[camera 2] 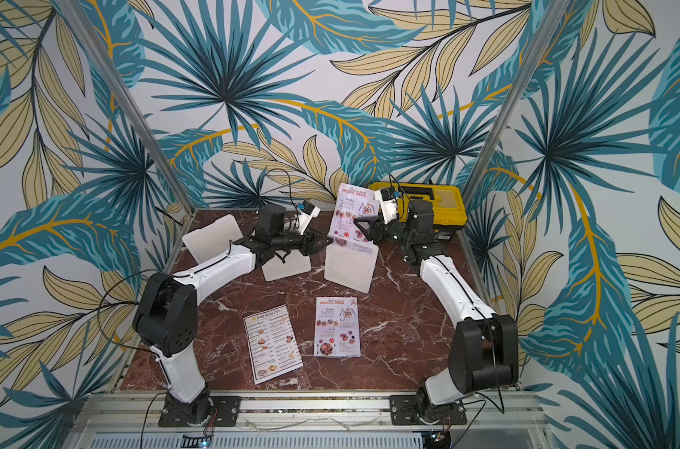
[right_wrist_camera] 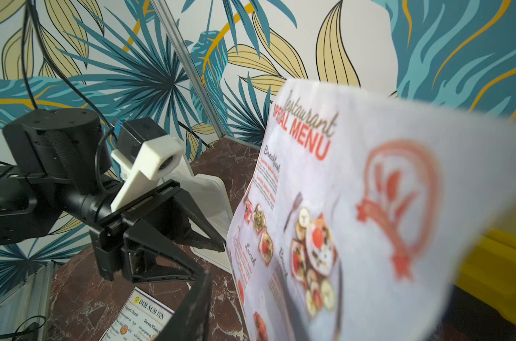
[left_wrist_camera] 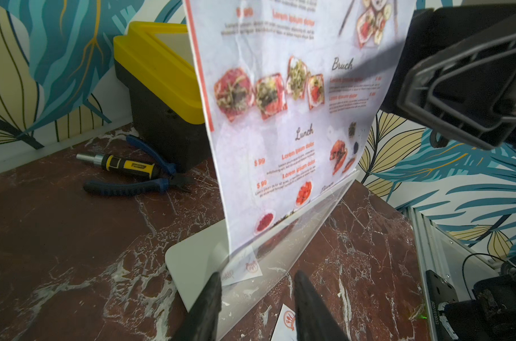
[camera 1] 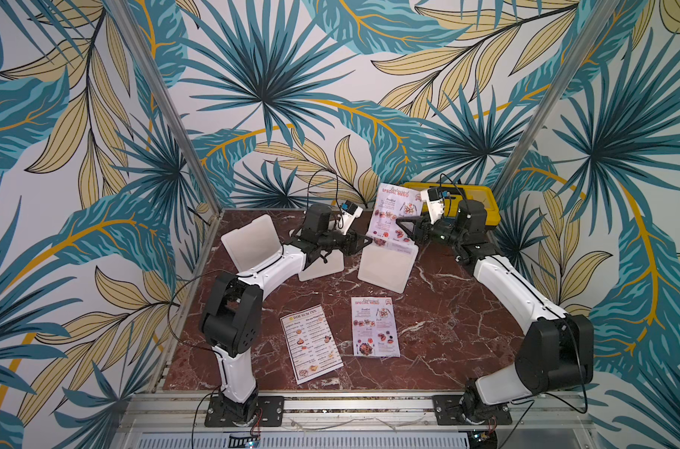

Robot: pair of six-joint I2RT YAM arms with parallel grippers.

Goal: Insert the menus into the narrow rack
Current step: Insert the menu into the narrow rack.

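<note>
left fingers [left_wrist_camera: 209, 307] half-spread, empty near narrow rack [left_wrist_camera: 191, 265] end, slotted menu [left_wrist_camera: 280, 118] upright, left wrist | right fingers [right_wrist_camera: 191, 313] parted, near one clear of that sheet, right wrist | top view: DIM SUM INN menu [camera 1: 311, 348] flat on counter [camera 1: 447, 330], base-ward of fingers, long axis front-to-back, left arm [camera 1: 229, 311] nearer

Teal-and-yellow palm-leaf wallpaper [camera 1: 260, 97] surrounds a red-brown marble tabletop [camera 1: 447, 330] framed by aluminium posts [camera 1: 170, 116].

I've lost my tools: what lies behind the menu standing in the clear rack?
A yellow-lidded toolbox, with blue-handled pliers and a yellow-black screwdriver on the table beside it. The menu hides the rest of the toolbox in the left wrist view.
</note>
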